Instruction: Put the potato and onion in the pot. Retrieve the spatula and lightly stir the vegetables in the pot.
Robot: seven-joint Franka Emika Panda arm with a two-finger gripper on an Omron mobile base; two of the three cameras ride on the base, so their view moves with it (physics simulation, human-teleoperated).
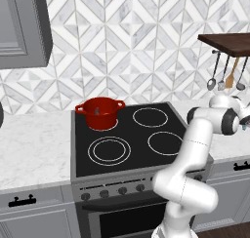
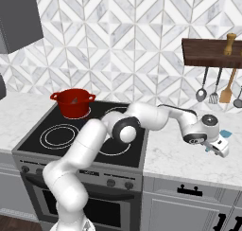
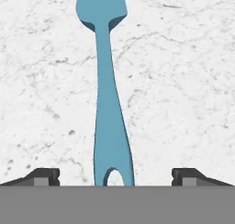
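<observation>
The teal-blue spatula (image 3: 109,103) lies flat on the white marble counter, right of the stove, its head pointing away from the hand. My gripper (image 3: 114,176) hangs low over its handle end, open, with one fingertip (image 3: 43,175) far out on each side and neither touching it. From the right base view the gripper (image 2: 218,147) is at the counter with a bit of the spatula (image 2: 226,133) showing beside it. The red pot (image 1: 100,112) stands on the stove's back left burner, far from the hand. Inside the pot (image 2: 72,102) only a small greyish speck shows; potato and onion cannot be made out.
The black stove top (image 1: 146,139) has four ringed burners. Metal ladles (image 2: 203,90) and an orange-brown wooden utensil (image 2: 228,90) hang under a dark wall shelf (image 2: 212,52) behind the gripper. A grey wall cabinet (image 1: 22,27) is at the upper left.
</observation>
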